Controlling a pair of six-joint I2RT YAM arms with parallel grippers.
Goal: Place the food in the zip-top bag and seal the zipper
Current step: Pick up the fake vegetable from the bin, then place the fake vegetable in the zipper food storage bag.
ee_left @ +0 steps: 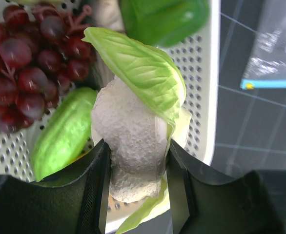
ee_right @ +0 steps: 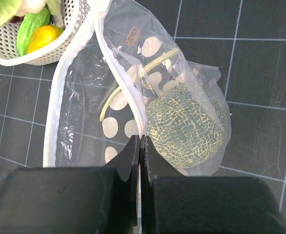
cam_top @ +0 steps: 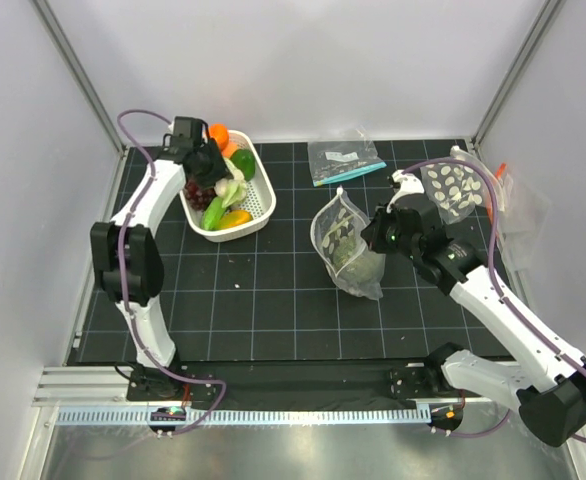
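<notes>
White arms (cam_top: 151,205), black joints (cam_top: 123,262), purple cables (cam_top: 124,285), possibly braided.

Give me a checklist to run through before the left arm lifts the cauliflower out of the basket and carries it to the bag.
1. Left gripper on the cauliflower, a finger against each side: ok.
2. Cauliflower free of its neighbours: the grapes and the green piece lie close beside it in the basket: cannot tell.
3. Right gripper shut on the rim of the zip-top bag: ok.
4. Bag mouth held open toward the basket: ok.
5. Room in the bag: the melon already sits at its bottom, and the space above it is hard to judge: cannot tell.
</notes>
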